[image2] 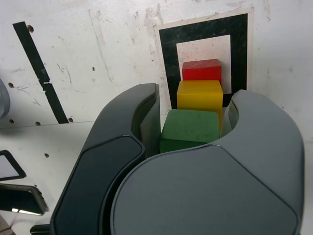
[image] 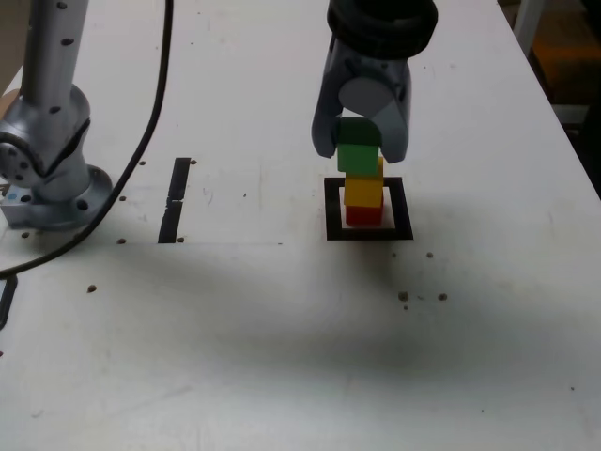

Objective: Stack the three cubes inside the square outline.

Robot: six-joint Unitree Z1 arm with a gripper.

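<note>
While the hand [image: 361,150] grips the green cube [image: 358,150] atop the yellow cube [image: 363,191] and red cube [image: 364,215] inside the square outline [image: 368,231], the last placing seems underway; next, release gently.

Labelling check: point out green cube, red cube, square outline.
green cube [image: 358,156]: exterior view, front face.
red cube [image: 364,215]: exterior view, front face.
square outline [image2: 167,58]: wrist view, black tape side.

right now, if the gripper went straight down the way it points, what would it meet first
The gripper holds the green cube, which would likely press onto the yellow cube right below; whether they already touch is unclear.
</note>
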